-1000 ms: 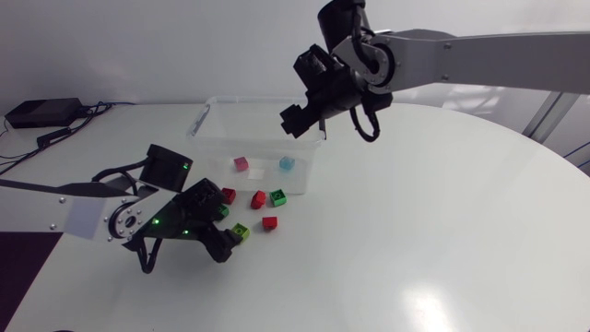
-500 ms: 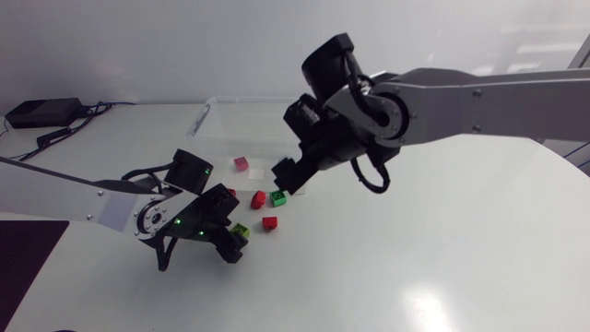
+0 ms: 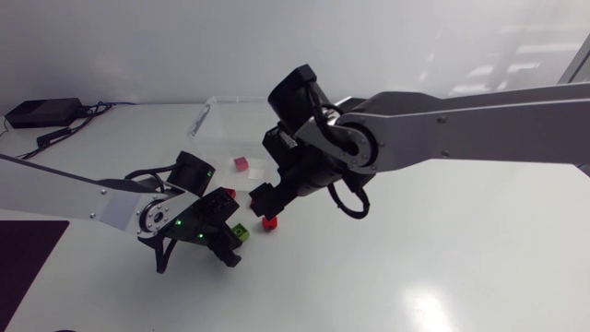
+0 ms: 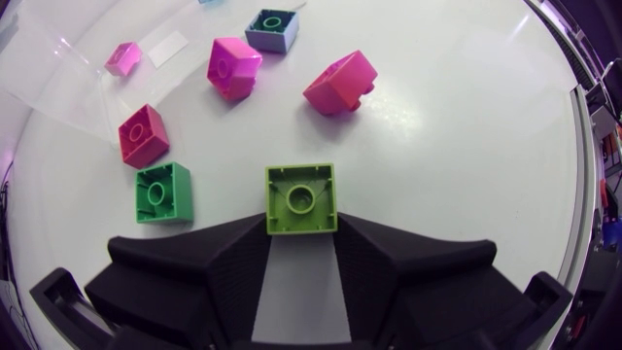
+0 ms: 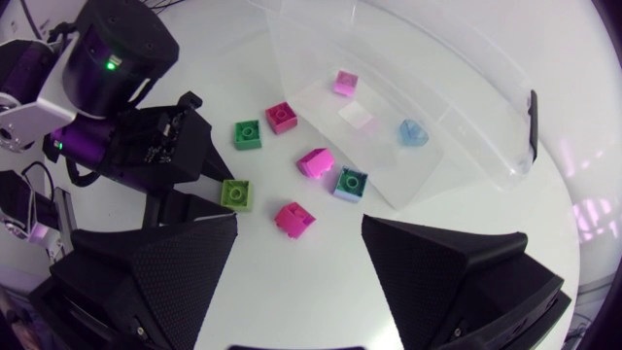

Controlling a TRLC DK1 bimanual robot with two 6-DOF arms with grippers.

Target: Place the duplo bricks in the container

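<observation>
- Our left arm comes in from the table's 9 o'clock edge. Our left gripper (image 4: 301,231) sits low over the white table (image 3: 442,267). Its fingertips press against two opposite sides of the lime brick (image 4: 301,198), which lies flat on the table.
- Our right arm enters from 3 o'clock and extends past the middle. Our right gripper (image 5: 299,228) hangs above the loose bricks with its fingers spread wide, holding nothing.
- In the head view, the right gripper is at about 1 o'clock from the lime brick. A red brick (image 3: 269,222) lies at 3 o'clock from the lime brick, near it but apart.
- A green brick (image 4: 162,192) lies just beside the left gripper. Ahead of that gripper lie two further red bricks (image 4: 233,68) and a dark green brick (image 5: 351,182).
- The clear container (image 5: 457,146) stands at 12 o'clock from the lime brick. It holds a pink brick (image 5: 344,83) and a light blue brick (image 5: 412,132).
</observation>
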